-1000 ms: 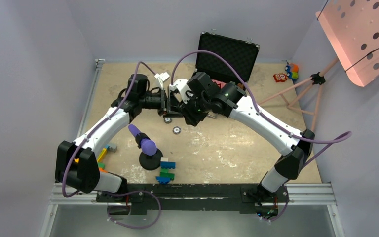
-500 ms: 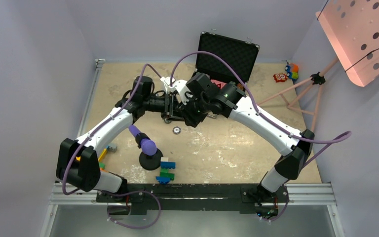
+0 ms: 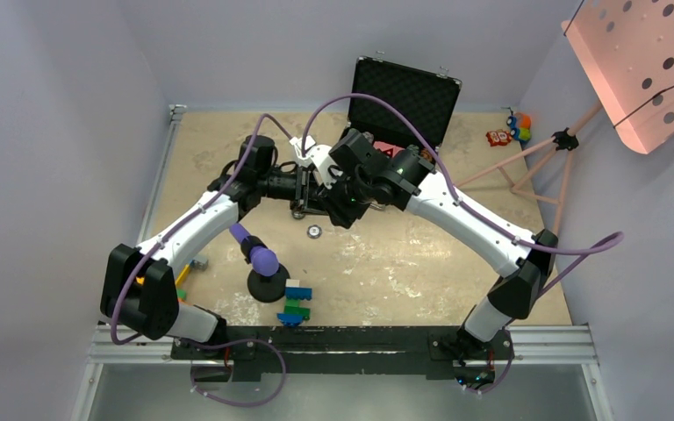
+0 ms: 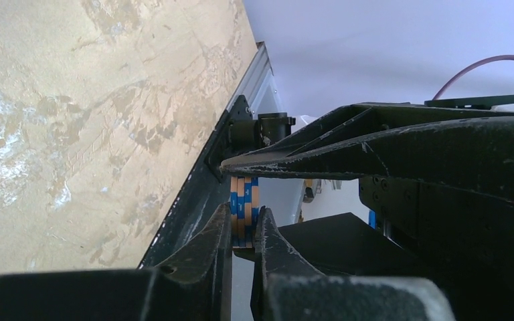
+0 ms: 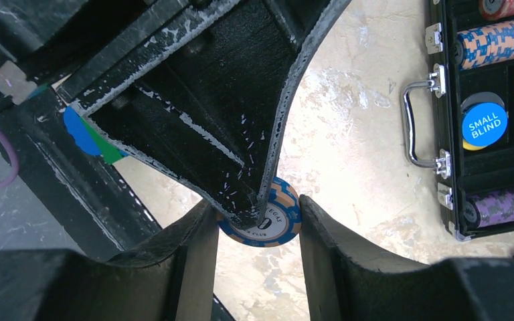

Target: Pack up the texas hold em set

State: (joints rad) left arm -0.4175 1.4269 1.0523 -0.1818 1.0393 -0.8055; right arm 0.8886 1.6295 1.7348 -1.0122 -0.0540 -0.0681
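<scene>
The chips point(image 4: 244, 197), mid-air near the case point(image 3: 401, 95), are clenched flat by the left gripper point(image 4: 244, 215) and edgewise by the right gripper point(image 5: 258, 208), which should release before either arm retreats.

A tan table point(image 3: 421, 263), mottled with pale worn patches, is enclosed on three sides by plain lilac-grey walls point(image 3: 53, 132). Its left edge is trimmed with a metal strip point(image 3: 162, 175), and a metal rail point(image 3: 562, 342) is fixed across the near edge. At the upper right a pink panel point(image 3: 649, 61), pierced with round holes, is carried on a pink stand point(image 3: 535, 167) whose legs are spread at the table's right edge. The scene is lit evenly, and only soft shadows are cast.
</scene>
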